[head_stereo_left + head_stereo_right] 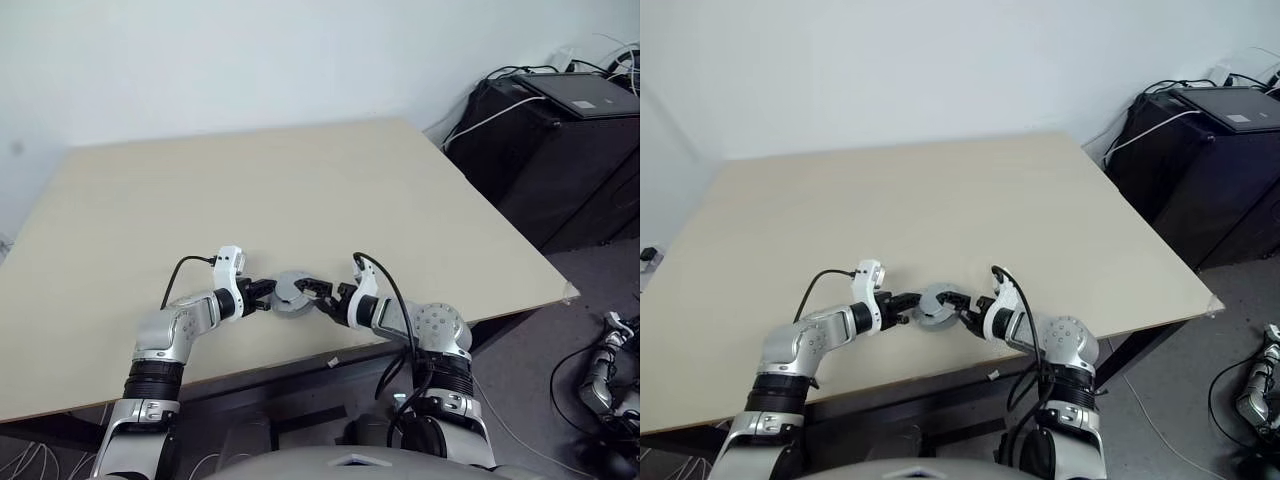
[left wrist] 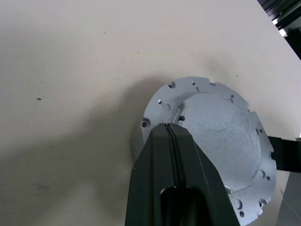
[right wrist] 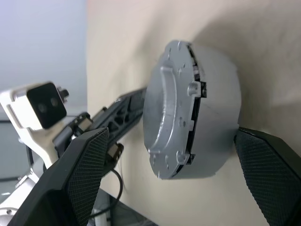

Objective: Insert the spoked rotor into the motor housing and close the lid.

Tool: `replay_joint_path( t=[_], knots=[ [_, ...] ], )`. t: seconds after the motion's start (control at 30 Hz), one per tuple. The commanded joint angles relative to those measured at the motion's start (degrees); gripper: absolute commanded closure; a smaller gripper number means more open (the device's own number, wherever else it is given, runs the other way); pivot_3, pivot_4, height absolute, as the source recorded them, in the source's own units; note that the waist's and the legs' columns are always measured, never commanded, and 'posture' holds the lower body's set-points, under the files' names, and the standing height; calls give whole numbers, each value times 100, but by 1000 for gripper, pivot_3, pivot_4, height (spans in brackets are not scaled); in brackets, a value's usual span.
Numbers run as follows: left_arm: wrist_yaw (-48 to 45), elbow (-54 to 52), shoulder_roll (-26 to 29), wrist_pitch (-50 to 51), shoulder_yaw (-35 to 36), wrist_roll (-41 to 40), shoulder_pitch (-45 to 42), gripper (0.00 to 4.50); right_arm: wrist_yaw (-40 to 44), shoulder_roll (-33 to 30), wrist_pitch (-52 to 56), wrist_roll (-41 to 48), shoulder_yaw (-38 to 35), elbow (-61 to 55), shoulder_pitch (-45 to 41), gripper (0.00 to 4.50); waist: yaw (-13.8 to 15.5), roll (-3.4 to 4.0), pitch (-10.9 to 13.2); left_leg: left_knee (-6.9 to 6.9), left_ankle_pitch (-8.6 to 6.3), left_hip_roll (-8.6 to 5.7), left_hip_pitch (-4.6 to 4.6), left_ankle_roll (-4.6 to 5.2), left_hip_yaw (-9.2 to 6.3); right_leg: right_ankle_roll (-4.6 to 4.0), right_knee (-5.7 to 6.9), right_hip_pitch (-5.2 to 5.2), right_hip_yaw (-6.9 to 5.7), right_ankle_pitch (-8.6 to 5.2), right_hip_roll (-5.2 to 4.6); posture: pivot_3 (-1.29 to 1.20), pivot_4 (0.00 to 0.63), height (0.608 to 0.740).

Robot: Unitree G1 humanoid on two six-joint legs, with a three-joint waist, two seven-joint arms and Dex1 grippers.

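Near the front edge of the pale beige wooden desk (image 1: 300, 180), the two grippers meet at a single round grey assembly. The left gripper (image 1: 268, 293) has its black fingers (image 2: 171, 160) pressed flat together, their tip resting on the smooth face of the round silver-grey metal lid (image 2: 211, 132); it grips nothing and appears placed to press or steady the lid from above. The right gripper (image 1: 322, 294) stands wide apart, one textured black pad (image 3: 87, 162) on either side of the assembly without clamping it, seemingly set to bracket the part or to take hold of its sides. The lid sits on the round grey-walled motor housing (image 3: 214, 117), smooth side with the raised centre outward; a narrow dark seam between lid and housing suggests it is seated or nearly so. The spoked rotor cannot be seen; judging by the lid's position, it is probably already inside. The task looks close to finished, with final seating of the lid remaining. Beyond the assembly the desk runs bare to the white wall (image 1: 250, 60).
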Motion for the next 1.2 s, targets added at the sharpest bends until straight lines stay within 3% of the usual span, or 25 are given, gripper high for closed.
replay_joint_path(
  t=[0.03,0.17,0.8,0.9,1.13,1.2],
  knots=[
    [-37,8,-89,108,-275,40,70,4500,133,535,156,316,373,-250,95,33,-2,0,0,0,0,0,0,0,-1,0,0,0,0,0,0,0,0,740],
    [-28,-5,-116,116,-249,62,72,4500,363,605,335,707,296,-464,2,33,8,0,0,0,0,-2,-1,1,-3,0,0,0,1,0,0,0,0,740],
    [-9,-27,-154,94,-220,94,133,4500,-221,640,-231,558,272,-178,22,33,9,0,0,0,1,-4,1,1,-12,3,0,2,3,1,1,0,0,740],
    [-17,-13,-155,85,-222,98,127,4500,-238,627,-263,577,266,-188,28,610,9,0,0,0,1,-4,1,1,-13,3,0,1,3,1,1,0,0,740],
    [-20,2,-175,64,-231,101,111,4500,-242,600,-272,625,305,-234,62,2860,13,0,0,0,1,-8,0,2,-15,2,0,2,5,2,2,0,0,740],
    [-25,11,-182,61,-220,107,105,4500,-251,594,-269,611,308,-237,71,3280,1,0,0,0,1,-8,0,2,-17,3,0,3,5,2,2,0,0,740]
  ],
)
